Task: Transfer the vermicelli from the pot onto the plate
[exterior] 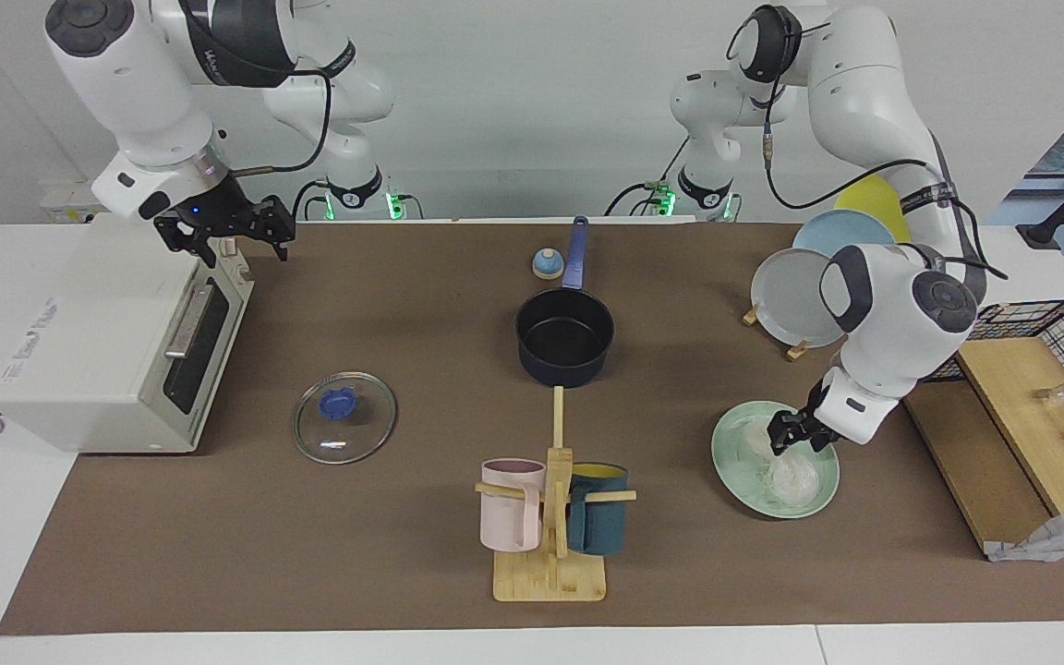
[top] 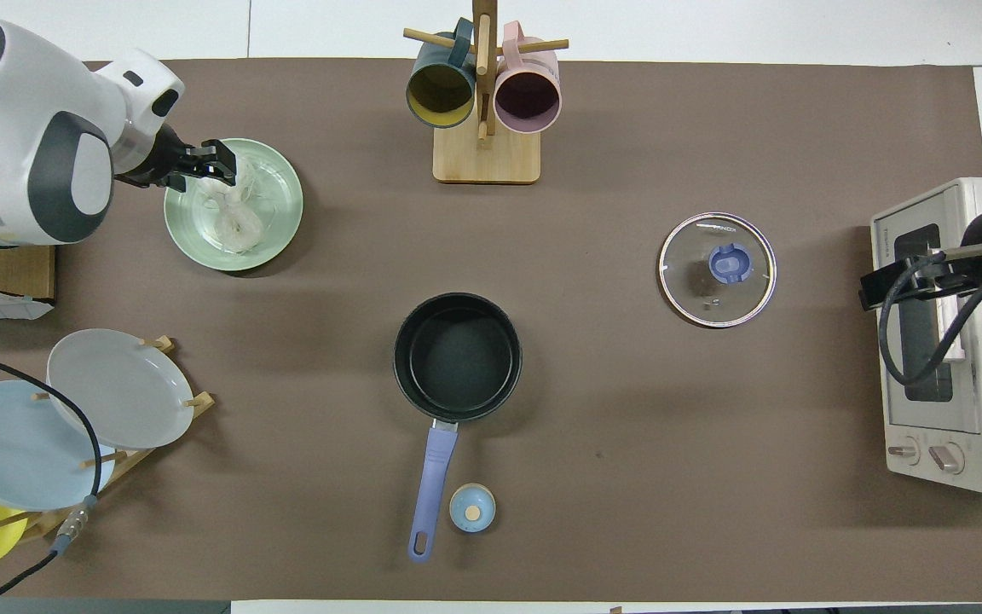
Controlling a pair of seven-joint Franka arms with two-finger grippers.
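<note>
The vermicelli [exterior: 789, 469] [top: 233, 220], two whitish bundles in clear wrapping, lies in the pale mint-green plate [exterior: 733, 476] [top: 280, 223] toward the left arm's end of the table. My left gripper [exterior: 797, 434] [top: 220, 164] is low over the plate's rim, right at the top of the wrapping. The dark navy pot [exterior: 565, 338] [top: 458, 356] with its blue handle stands at the table's middle, with nothing in it. My right gripper [exterior: 235, 228] [top: 893, 286] waits open over the toaster oven.
A glass lid [exterior: 344, 417] lies beside a white toaster oven [exterior: 102, 346]. A wooden mug rack [exterior: 552, 517] holds a pink and a teal mug. A plate rack [exterior: 800, 297] holds grey, light blue and yellow plates. A small blue knob [exterior: 547, 265] stands beside the pot's handle.
</note>
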